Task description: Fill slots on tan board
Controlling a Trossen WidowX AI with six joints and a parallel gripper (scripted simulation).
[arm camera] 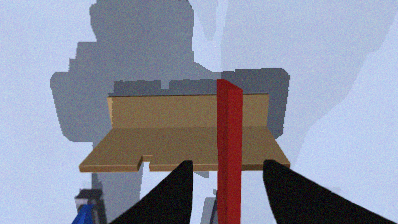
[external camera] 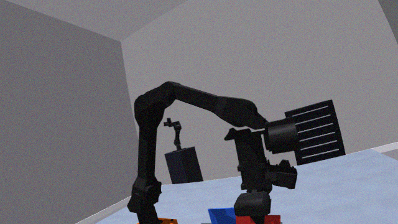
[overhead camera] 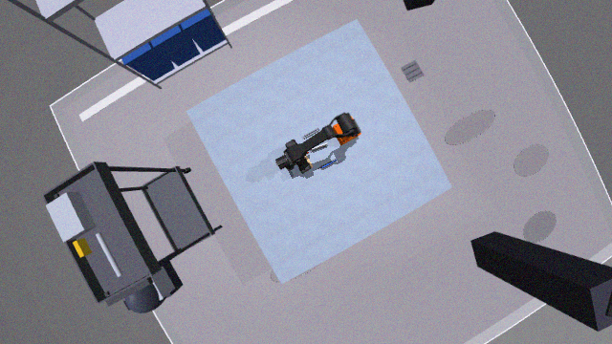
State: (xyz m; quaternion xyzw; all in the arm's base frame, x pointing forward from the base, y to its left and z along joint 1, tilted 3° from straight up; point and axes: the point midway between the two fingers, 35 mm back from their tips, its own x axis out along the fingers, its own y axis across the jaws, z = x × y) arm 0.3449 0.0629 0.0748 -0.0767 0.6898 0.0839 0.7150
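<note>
The tan board (arm camera: 170,146) stands in the middle of the wrist view, with an empty slot in its top edge left of centre. The red board (arm camera: 230,130) (external camera: 274,219) is upright and crosswise to it, crossing its right part. Whether it is fully seated is hidden. My gripper (arm camera: 227,168) is partly open, with one finger on each side of the red board and gaps to both. The blue board (arm camera: 84,216) (external camera: 221,214) (overhead camera: 328,164) stands at the wrist view's lower left, at a dark holder (arm camera: 90,194).
Slim grey holders (overhead camera: 312,134) lie beside the arm on the light blue mat (overhead camera: 382,158). A cart (overhead camera: 115,210) stands left of the mat, a shelf with blue bins (overhead camera: 177,48) at the upper left, and a long black block (overhead camera: 540,272) at the lower right.
</note>
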